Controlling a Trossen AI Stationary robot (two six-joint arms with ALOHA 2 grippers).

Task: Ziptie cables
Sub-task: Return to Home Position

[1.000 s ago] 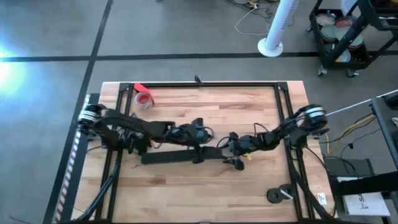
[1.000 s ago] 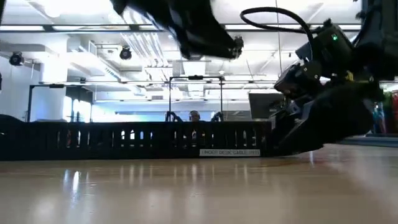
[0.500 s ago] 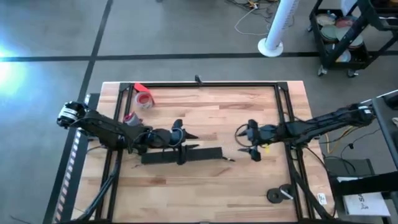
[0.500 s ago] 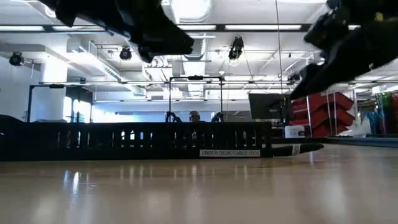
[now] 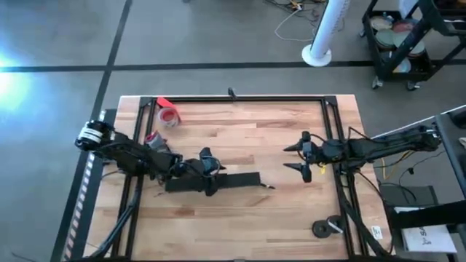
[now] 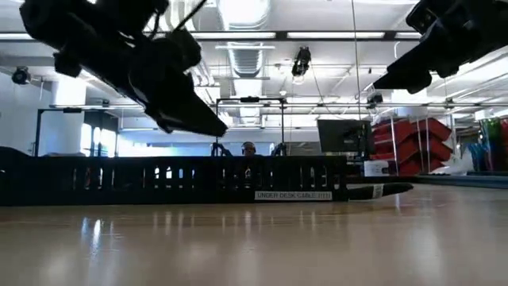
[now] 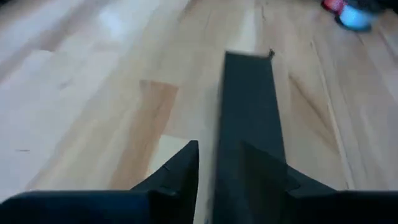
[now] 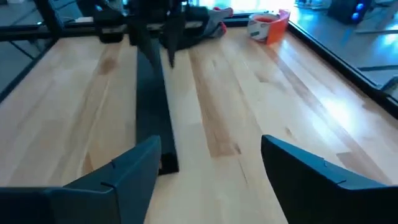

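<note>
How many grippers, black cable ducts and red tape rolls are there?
Grippers: 2, the left gripper and the right gripper
Black cable duct: 1
Red tape roll: 1
Total: 4

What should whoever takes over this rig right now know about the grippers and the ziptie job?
Left gripper: open, empty, hovering above the middle of the black cable duct.
Right gripper: open, empty, in the air beyond the duct's right end.
Cables and ziptie: not identifiable; only a thin tip pokes from that end.
Done: duct looks closed, lying on the table.
Left: arms not parked; tying unconfirmed.
</note>
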